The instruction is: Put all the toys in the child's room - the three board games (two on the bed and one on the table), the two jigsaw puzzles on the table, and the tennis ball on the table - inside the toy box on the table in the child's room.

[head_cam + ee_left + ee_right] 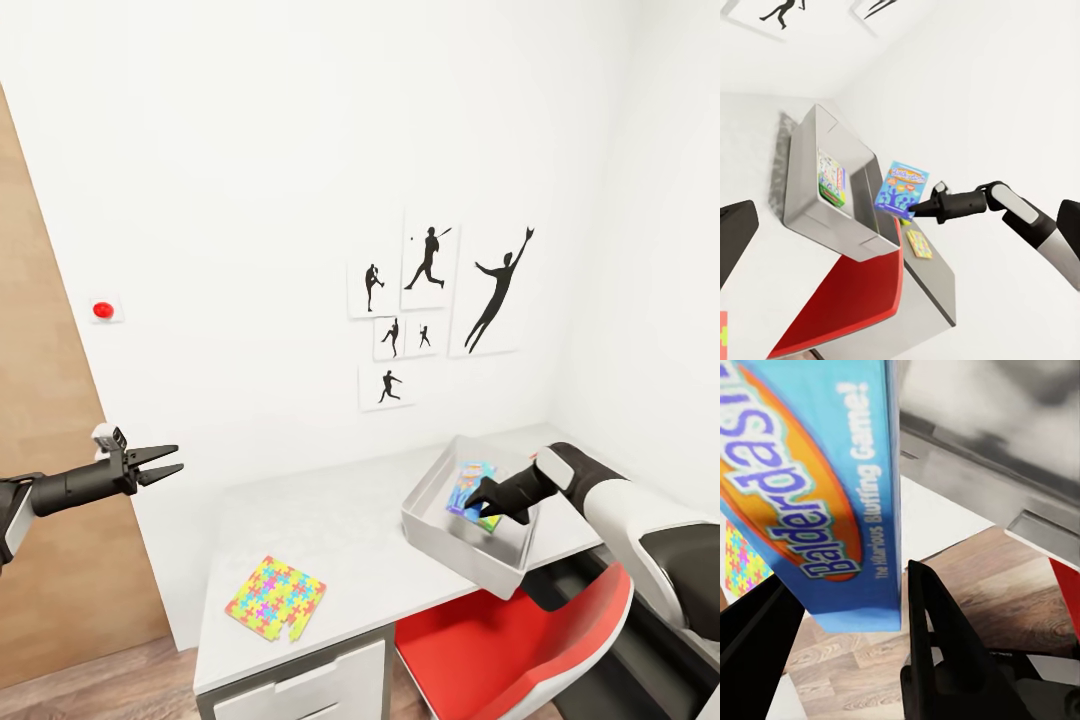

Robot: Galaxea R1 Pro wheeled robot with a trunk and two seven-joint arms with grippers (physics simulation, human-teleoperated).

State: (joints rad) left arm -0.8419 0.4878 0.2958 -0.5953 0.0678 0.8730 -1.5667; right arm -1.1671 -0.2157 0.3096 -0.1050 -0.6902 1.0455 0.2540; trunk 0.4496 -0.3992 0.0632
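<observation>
A white-walled child's room seen from the robot's head. A pale grey surface (340, 530) runs from about 7 o'clock to 3 o'clock in the frame. On it, at roughly 4 o'clock, sits the light grey toy box (470, 555), open at the top.

The right claw (487, 497) reaches in from 3 o'clock and is clamped on a light blue board game (470, 490), held on edge over the toy box opening. In the right wrist view the box (810, 487) reads "Balderdash" and sits between the two dark fingers (937, 637). The left wrist view shows the blue game (902, 189) hanging at the box's rim, apparently not yet down inside, and another printed game (831, 180) already leaning against an inner wall of the toy box (832, 217).

The left claw (160, 462) hangs in the air at 9 o'clock, fingers apart and empty, well away from the surface.

One jigsaw puzzle (276, 597), a multicoloured square, lies flat on the surface at 7 o'clock, well apart from the toy box.

The step in hand looks like dropping the blue game into the box. The next move calls for lowering or releasing it clear of the rim, then fetching the puzzle.
</observation>
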